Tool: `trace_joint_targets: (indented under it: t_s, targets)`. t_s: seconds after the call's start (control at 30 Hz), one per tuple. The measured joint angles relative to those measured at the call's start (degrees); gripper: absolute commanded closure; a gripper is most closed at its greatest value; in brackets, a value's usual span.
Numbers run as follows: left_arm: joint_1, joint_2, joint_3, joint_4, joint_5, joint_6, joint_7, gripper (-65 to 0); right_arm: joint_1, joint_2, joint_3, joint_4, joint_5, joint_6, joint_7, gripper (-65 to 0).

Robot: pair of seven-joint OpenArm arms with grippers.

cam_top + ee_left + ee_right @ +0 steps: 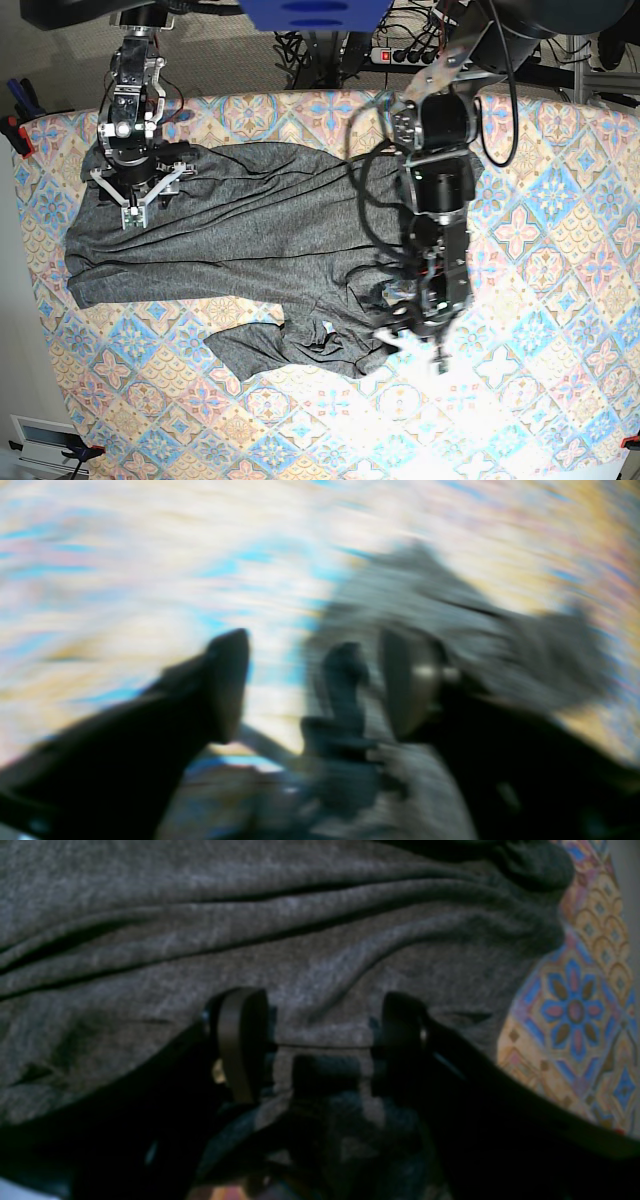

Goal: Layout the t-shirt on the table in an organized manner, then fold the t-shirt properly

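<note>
Here your bench [560, 240], clothed in pastel tiles, carries the crumpled t-shirt [230, 230]; left claw [415, 345] and right claw [137, 200] gape, holding nothing.

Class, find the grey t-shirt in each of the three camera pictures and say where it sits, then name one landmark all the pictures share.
Left wrist: the t-shirt is a blurred grey patch right of centre, reaching the bottom edge.
Right wrist: it fills the upper left and centre.
Base: it lies rumpled across the left and middle of the table.
Shared landmark: the table's pastel tile-pattern cloth, at the right edge in the right wrist view.
</note>
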Motion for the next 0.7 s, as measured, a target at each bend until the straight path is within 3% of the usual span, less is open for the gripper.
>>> trace_joint_targets:
  t_s: [0.13,0.27,0.53,0.7]
  targets:
    - [-0.6,-2.1,3.1,-1.6,-2.5,-4.1,2.5,-51.2,0.1,0.0,0.0,0.0,0.0,0.0,0.0,-34.7]
    - [-1.9,-3.8,2.3,-7.6,-5.6,-4.3,3.0,-51.2,0.0,0.0,0.0,0.0,0.1,0.1,0.0,-34.7]
    - [-2.0,-4.6,2.4,-9.0,-7.4,-4.2,2.7,-51.2,0.0,0.0,0.0,-1.0,0.0,0.1,0.1,-34.7]
    - [-6.7,-4.4,2.4,-23.2,-8.1,-5.2,-6.8,-51.2,-0.2,0.0,0.0,-1.2,0.1,0.0,-0.2,-34.7]
